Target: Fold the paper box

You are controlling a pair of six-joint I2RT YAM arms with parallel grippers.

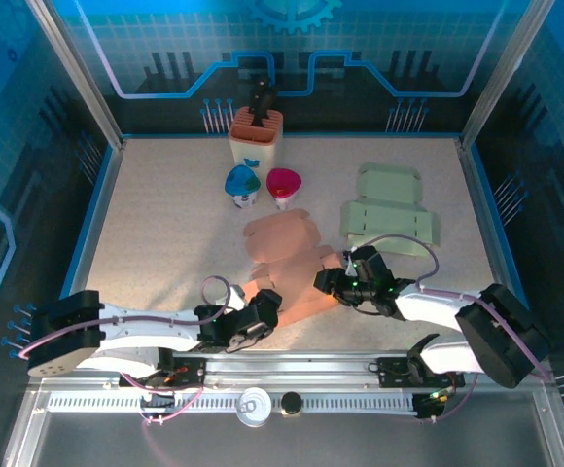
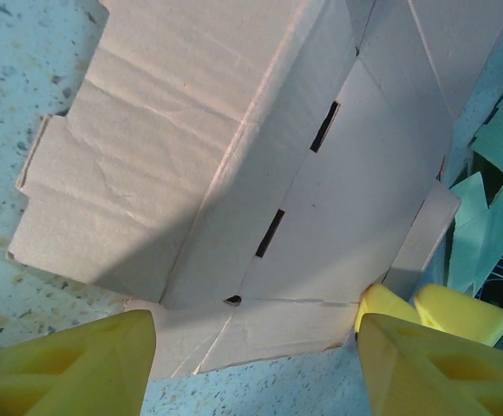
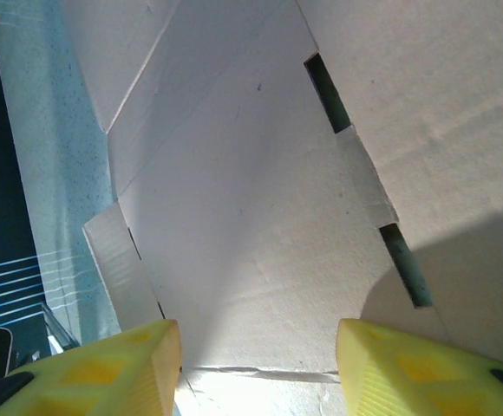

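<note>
The tan paper box lies half-flattened on the table, toward its near edge. The left tool is released, fingers spread either side of the box's near flap (creased, with slots); the right tool gapes likewise over a panel.

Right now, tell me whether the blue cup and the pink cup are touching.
Apart. The top view shows the blue cup and the pink cup side by side, with a thin strip of bare table between them.
</note>
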